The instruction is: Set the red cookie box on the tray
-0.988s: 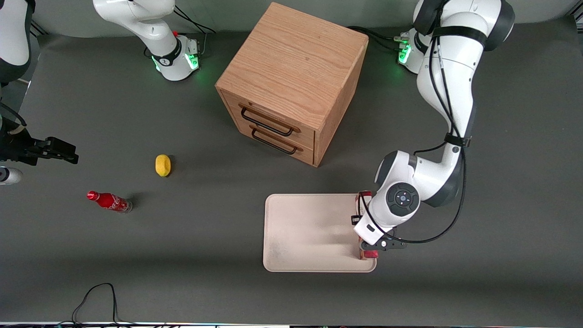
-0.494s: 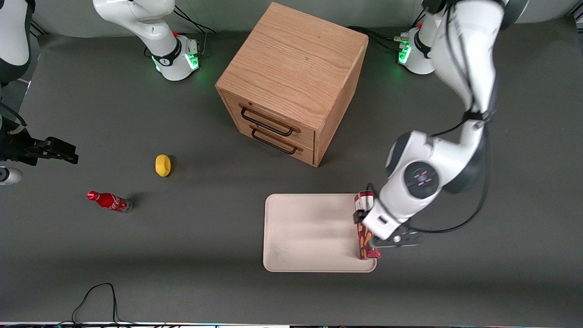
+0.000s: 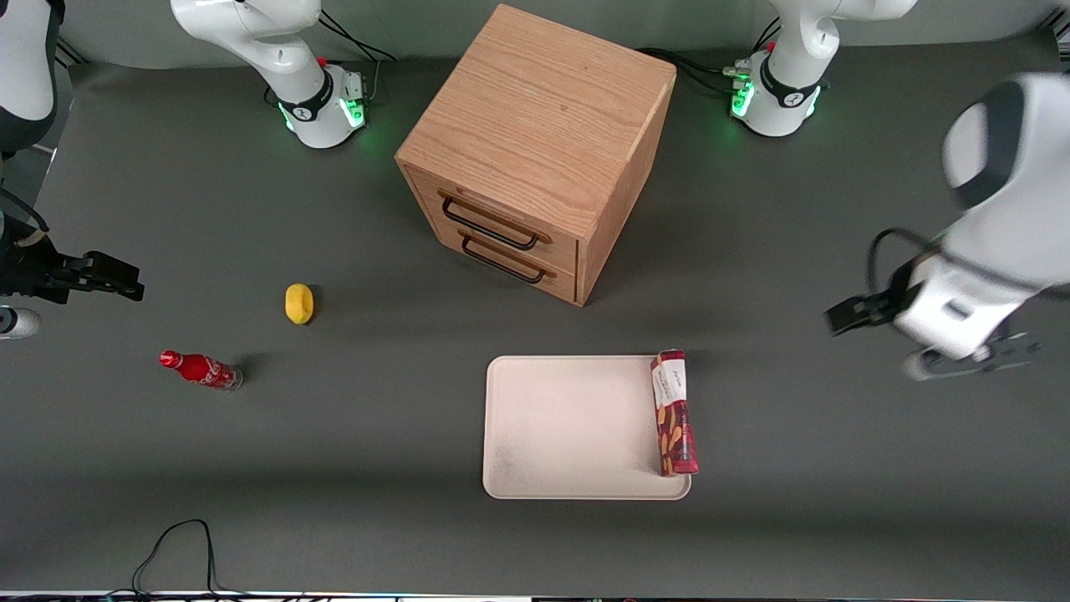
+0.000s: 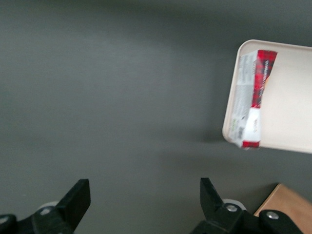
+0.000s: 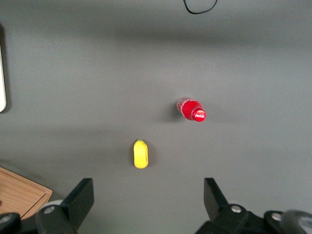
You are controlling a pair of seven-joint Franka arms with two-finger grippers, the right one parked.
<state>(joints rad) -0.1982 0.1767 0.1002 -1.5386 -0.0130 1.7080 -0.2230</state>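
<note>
The red cookie box [image 3: 674, 412] stands on its narrow side on the tray [image 3: 568, 426], along the tray's rim toward the working arm's end of the table. Its red patterned face faces up. My left gripper [image 3: 965, 361] is raised above the bare table, well clear of the tray toward the working arm's end. In the left wrist view the gripper [image 4: 144, 192] is open and empty over grey table, with the box [image 4: 251, 100] and the tray [image 4: 287, 97] at a distance.
A wooden two-drawer cabinet [image 3: 535, 142] stands farther from the front camera than the tray. A yellow fruit [image 3: 298, 303] and a small red soda bottle [image 3: 201, 369] lie toward the parked arm's end. A black cable [image 3: 180, 543] lies near the table's front edge.
My left gripper has let go of the box and moved up and away from the tray toward the working arm's end. The box stays on the tray.
</note>
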